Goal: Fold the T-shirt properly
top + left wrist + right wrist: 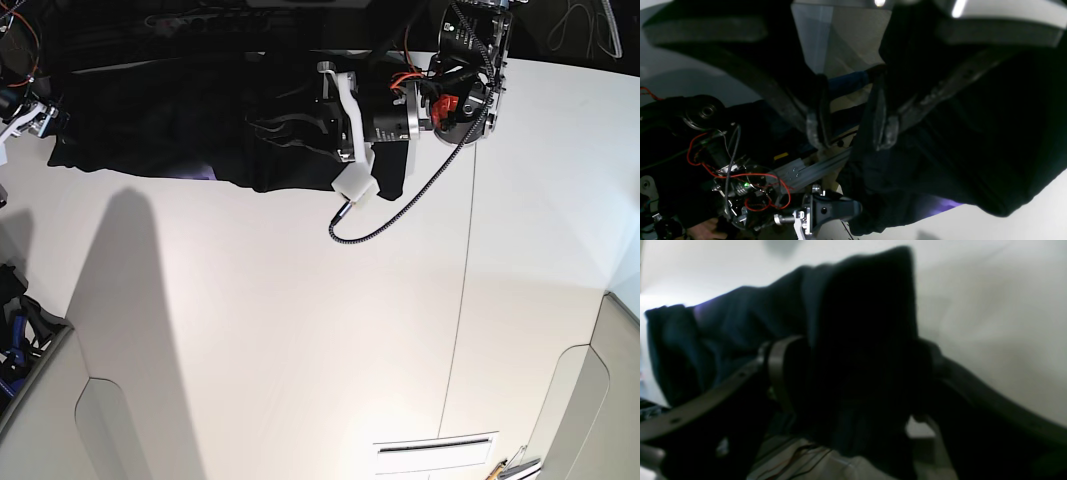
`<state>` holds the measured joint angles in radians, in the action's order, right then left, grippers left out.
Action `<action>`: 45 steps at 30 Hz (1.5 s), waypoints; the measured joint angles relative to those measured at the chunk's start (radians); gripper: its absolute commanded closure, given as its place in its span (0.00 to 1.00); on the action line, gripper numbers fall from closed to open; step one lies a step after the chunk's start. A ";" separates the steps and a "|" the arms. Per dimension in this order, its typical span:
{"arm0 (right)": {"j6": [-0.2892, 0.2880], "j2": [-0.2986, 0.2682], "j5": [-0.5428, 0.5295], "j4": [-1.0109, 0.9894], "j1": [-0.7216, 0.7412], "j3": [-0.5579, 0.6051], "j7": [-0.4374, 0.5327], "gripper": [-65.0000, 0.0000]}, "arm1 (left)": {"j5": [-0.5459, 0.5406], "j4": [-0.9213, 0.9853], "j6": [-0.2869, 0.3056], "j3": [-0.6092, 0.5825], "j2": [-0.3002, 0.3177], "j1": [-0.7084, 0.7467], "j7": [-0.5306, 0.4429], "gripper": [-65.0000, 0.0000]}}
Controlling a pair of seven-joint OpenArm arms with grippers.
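Note:
The black T-shirt point(170, 110) lies stretched along the far edge of the white table point(300, 330), with a purple strip of its print point(205, 172) at the near hem. My left gripper point(850, 128) has its jaws close together, with an open gap between them and the shirt beside one finger point(885, 128). In the base view it reaches into the shirt's middle point(275, 130). My right gripper point(853, 373) is shut on a thick bunch of shirt fabric point(860, 323) and sits at the shirt's left end point(30, 115).
The left arm's wrist, with its white camera block point(355, 185) and a coiled cable point(400, 215), hangs over the shirt's right end. Wires and electronics point(740, 186) and an aluminium rail point(813, 170) sit behind the table's far edge. A blue-black object point(15, 330) sits at the left.

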<state>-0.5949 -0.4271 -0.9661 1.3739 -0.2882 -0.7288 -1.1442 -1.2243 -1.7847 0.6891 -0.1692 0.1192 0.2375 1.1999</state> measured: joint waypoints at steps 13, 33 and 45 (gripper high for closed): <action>0.011 0.001 0.097 0.016 0.079 -0.001 -0.005 0.32 | 0.001 0.000 0.000 0.000 0.000 0.000 0.000 0.62; 0.038 0.003 0.215 0.096 0.089 -0.001 0.033 0.32 | 0.020 0.000 0.000 0.000 0.000 0.001 0.000 0.62; 0.037 0.068 0.180 0.051 0.092 -0.002 0.044 0.32 | 0.020 0.000 0.000 0.000 0.000 0.001 0.000 0.62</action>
<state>-0.5579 -0.3588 -0.7856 1.4246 -0.1963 -0.7311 -1.1000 -1.2045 -1.7847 0.6891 -0.1688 0.1192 0.2386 1.2003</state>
